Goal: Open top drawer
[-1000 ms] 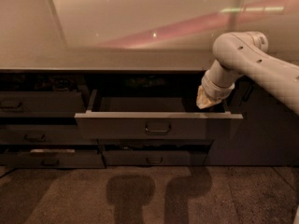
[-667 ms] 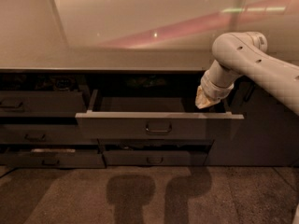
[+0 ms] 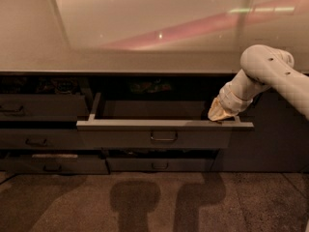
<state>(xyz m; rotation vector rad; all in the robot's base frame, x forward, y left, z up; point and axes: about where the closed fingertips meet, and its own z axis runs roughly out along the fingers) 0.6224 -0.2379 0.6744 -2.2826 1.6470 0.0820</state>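
Observation:
The top drawer (image 3: 116, 135) is pulled out from under the counter, its wide dark grey front standing well ahead of the cabinet face. A dark loop handle (image 3: 164, 137) sits at the middle of the front. The grey tray behind it shows along its left wall. My gripper (image 3: 219, 114) is at the end of the white arm, which comes in from the right. It reaches down to the top edge of the drawer front near its right end, just behind the front.
A glossy countertop (image 3: 145, 62) runs above the drawers. Left of the open drawer are other drawer fronts (image 3: 38, 108), and the bottom left one (image 3: 53, 163) is slightly ajar. A lower drawer (image 3: 159, 164) lies beneath. Brown floor (image 3: 154, 202) stretches in front.
The top drawer has slid a little further out toward the camera, and my gripper has come forward and down with its right end.

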